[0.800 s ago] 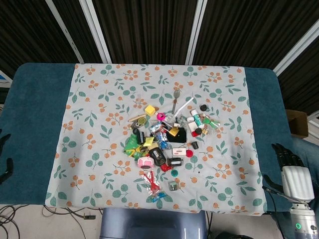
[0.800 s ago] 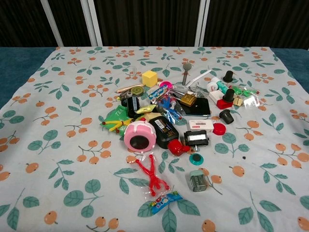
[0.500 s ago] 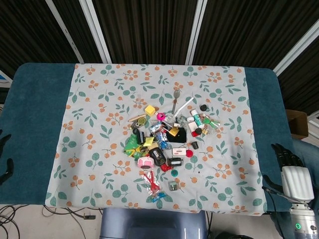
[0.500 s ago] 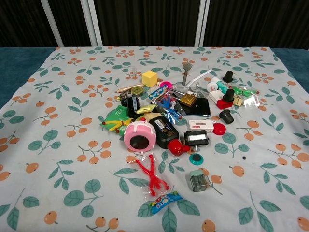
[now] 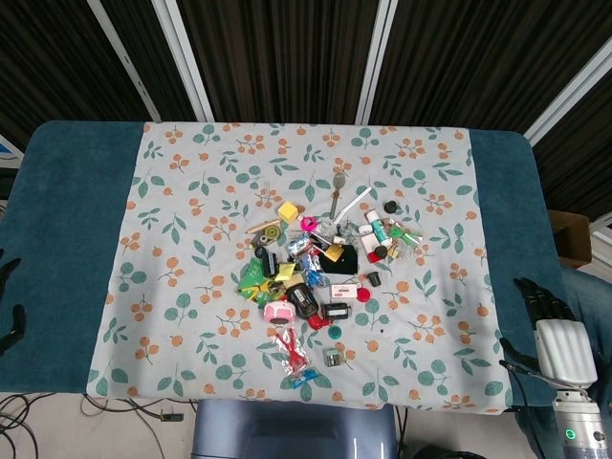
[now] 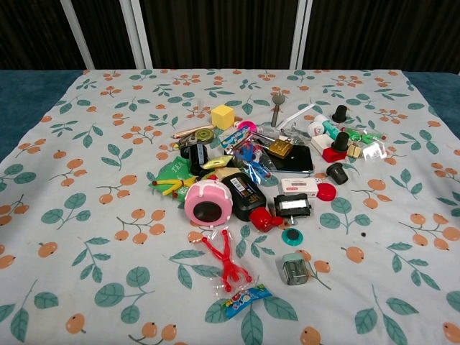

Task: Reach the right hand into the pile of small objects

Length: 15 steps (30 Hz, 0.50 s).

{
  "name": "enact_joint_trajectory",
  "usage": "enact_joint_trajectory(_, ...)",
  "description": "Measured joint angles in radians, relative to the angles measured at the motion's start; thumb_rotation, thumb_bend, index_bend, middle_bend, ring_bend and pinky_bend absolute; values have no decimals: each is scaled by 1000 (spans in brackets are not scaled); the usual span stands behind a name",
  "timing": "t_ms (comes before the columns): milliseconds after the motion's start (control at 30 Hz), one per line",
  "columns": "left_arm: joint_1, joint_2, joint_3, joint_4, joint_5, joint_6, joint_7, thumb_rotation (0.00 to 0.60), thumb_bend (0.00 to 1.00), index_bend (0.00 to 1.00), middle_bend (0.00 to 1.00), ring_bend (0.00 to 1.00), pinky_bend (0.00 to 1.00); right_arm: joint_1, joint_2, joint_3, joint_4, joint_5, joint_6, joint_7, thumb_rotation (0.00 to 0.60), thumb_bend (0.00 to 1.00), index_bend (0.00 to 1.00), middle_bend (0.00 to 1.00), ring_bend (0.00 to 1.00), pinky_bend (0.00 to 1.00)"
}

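— Anything moving yet? The right robot hand (image 5: 552,325) sits at the near right edge of the surface (image 5: 67,239), over the teal border.

— Barely. Against a moment ago it has crept a touch toward the cloth, nothing more. Its dark fingers (image 5: 532,295) are spread and hold nothing.

— And the left robot hand (image 5: 8,306)?

— Only a sliver shows at the near left edge; I cannot tell how its fingers stand.

— So the reach has only just begun?

— I'd say so. The pile of small objects (image 6: 251,180) lies well apart from that hand, mid-cloth: nearest us a red figure in a wrapper (image 6: 224,262), then a pink round case (image 6: 208,205), and at the far side a yellow cube (image 6: 223,114) and a spoon (image 6: 277,105). Nothing in it has been disturbed.
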<state>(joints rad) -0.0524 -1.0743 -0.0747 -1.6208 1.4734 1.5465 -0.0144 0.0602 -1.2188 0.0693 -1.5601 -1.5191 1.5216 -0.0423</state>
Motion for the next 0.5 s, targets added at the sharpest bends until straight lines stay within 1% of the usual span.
enact_joint_trajectory(133,-1,1,0,-7,-3,-5,4,600,585,109,0,76,93,0,-1,-3,8,1,-7,11,600,263,109,161,178,246)
enact_joint_trajectory(333,1,6,-1,-8,-5,-3,-8,600,585,108,0,76,93,17,5,-11,-4,1,-51,43,600,250,109,163,176,246)
enact_joint_trajectory(500,1,8,-2,-13,-10,-7,-13,600,585,105,0,76,93,51,24,3,-14,22,-107,33,600,237,126,193,176,246)
